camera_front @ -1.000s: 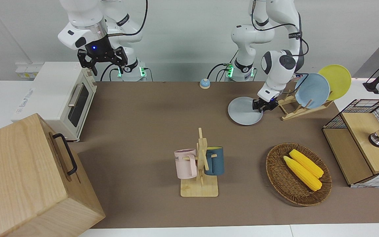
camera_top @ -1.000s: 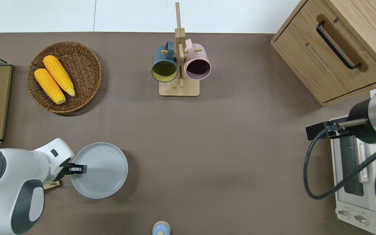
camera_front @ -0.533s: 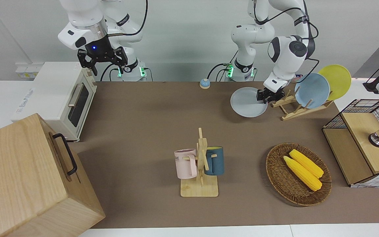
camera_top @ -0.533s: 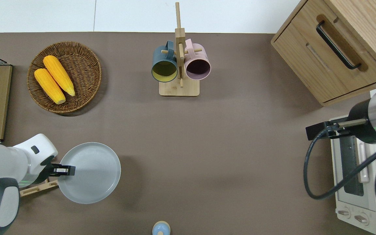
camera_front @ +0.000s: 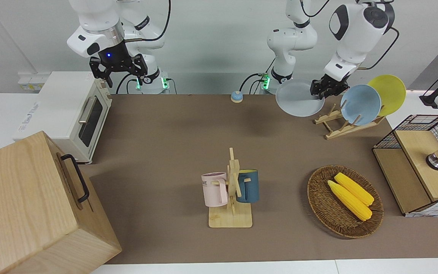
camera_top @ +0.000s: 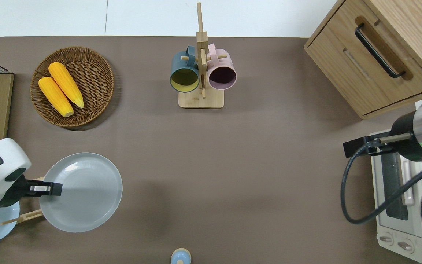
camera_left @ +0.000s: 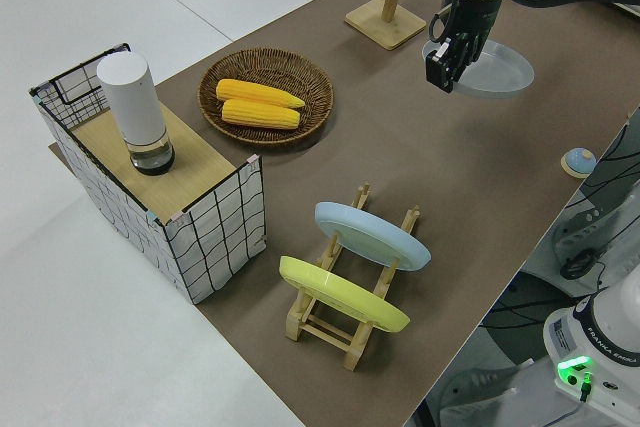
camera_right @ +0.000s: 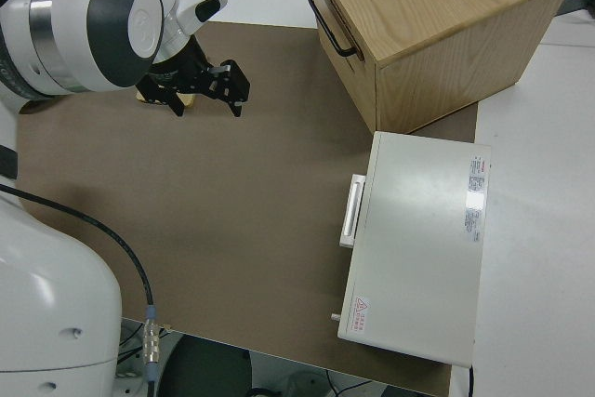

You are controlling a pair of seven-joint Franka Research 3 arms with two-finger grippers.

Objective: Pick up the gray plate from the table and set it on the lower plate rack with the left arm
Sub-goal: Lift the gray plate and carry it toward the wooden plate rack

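Note:
The gray plate (camera_front: 299, 99) (camera_top: 82, 192) (camera_left: 492, 69) hangs roughly level in the air over the brown table (camera_front: 165, 144). My left gripper (camera_front: 323, 88) (camera_top: 48, 189) (camera_left: 445, 62) is shut on its rim. In the overhead view the plate lies beside the free end of the light-wood plate rack (camera_front: 337, 123) (camera_left: 350, 322). A sky-blue plate (camera_front: 360, 104) and a yellow plate (camera_front: 388, 93) lean in the rack's slots toward the left arm's end of the table. The slots at the rack's lower end (camera_front: 325, 118) hold nothing. My right arm is parked with its gripper (camera_front: 118, 70) (camera_right: 200, 90) open.
A mug tree (camera_front: 231, 190) with two mugs stands mid-table. A wicker basket (camera_front: 318, 205) of corn and a wire crate (camera_front: 420, 163) lie farther from the robots than the rack. A small blue bell (camera_front: 236, 96), a toaster oven (camera_front: 67, 114) and a wooden cabinet (camera_front: 32, 205) are also here.
The left gripper has lifted the gray plate off the table and carried it upward and toward the rack. The right arm has not moved.

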